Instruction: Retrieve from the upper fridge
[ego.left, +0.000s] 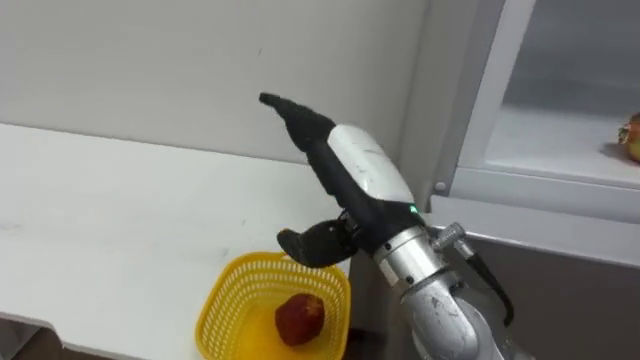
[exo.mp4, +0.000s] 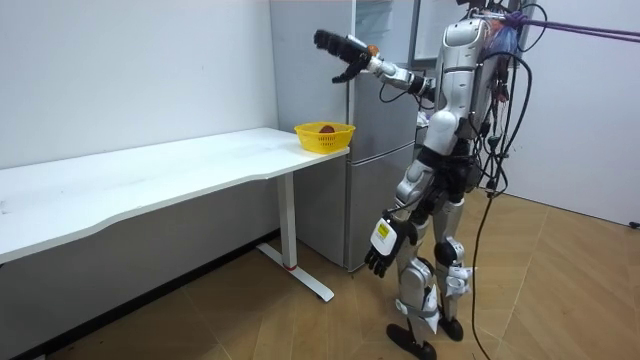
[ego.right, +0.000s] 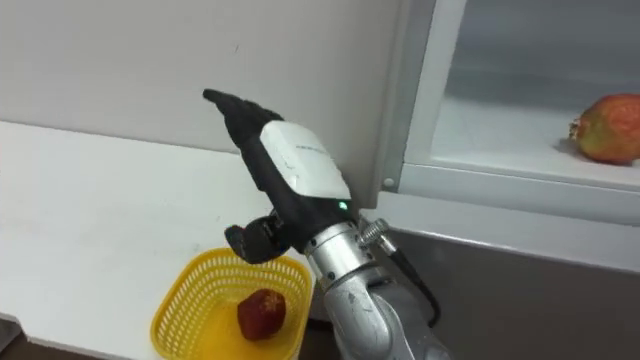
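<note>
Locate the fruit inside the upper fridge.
The reddish fruit lies on the white fridge shelf at the right eye view's far right edge, to the right of the raised right hand.

basket (ego.left: 222, 295): yellow plastic lattice | table (ego.left: 100, 200): smooth matt white | fridge (exo.mp4: 380, 130): smooth grey | floor (exo.mp4: 560, 270): wood
</note>
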